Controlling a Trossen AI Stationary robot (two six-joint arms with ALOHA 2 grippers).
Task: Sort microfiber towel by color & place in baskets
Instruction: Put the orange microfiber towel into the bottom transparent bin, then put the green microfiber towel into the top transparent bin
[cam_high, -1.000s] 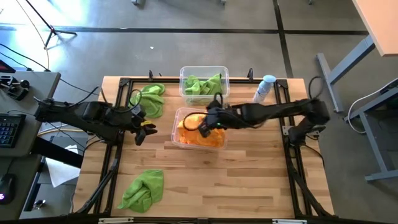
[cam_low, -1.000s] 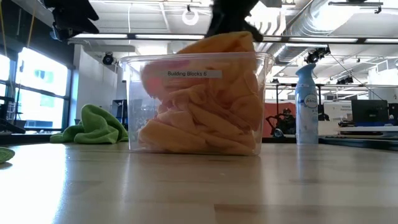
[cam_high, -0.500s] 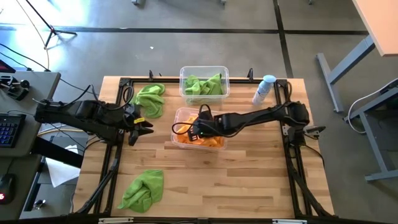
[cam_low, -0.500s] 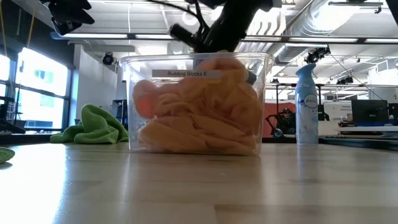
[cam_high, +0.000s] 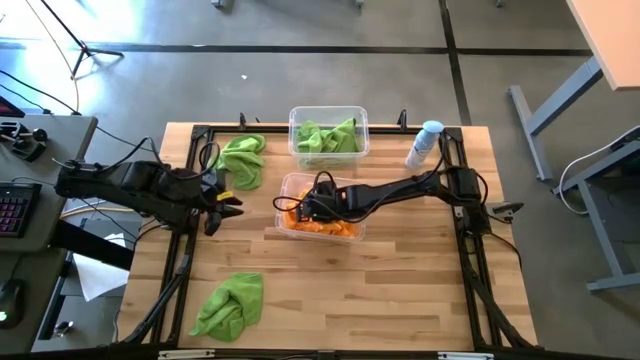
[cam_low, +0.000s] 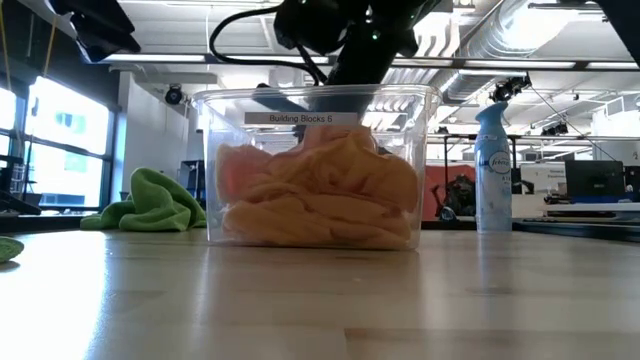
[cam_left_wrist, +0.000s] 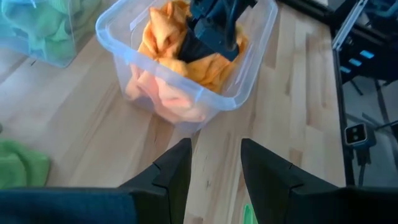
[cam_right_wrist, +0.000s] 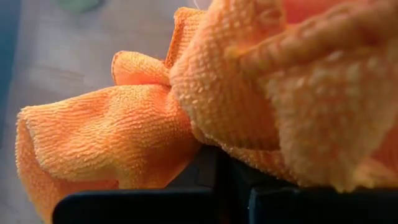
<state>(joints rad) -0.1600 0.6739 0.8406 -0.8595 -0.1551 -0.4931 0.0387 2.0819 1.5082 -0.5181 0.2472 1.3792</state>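
Observation:
Orange towels (cam_high: 322, 224) fill the near see-through basket (cam_high: 352, 232); they also show in the low view (cam_low: 320, 200) and the left wrist view (cam_left_wrist: 158, 37). My right gripper (cam_high: 303, 208) is down inside this basket, shut on an orange towel (cam_right_wrist: 124, 143). Green towels lie in the far basket (cam_high: 328, 137). One loose green towel (cam_high: 242, 160) lies at the far left and another (cam_high: 230, 305) at the near left. My left gripper (cam_high: 222, 204) hovers left of the near basket, open and empty (cam_left_wrist: 214, 168). My right gripper pinches a bunched fold of the orange towel (cam_right_wrist: 193, 127) between its two fingers; how many layers, I cannot tell. The fingers slant down into the basket from the table's right. The towel rests on the orange pile in the basket.
A pale spray bottle (cam_high: 424, 143) stands at the far right, also in the low view (cam_low: 492, 165). A dark frame rail (cam_high: 190, 200) runs along the table's left and right sides. Bare wood lies at the near middle and right.
My right gripper has gone toward the table's left edge and down into the near basket with the orange towel. The towel, first heaped above the rim, now sits below it on the pile. My left gripper has drawn slightly toward the left edge.

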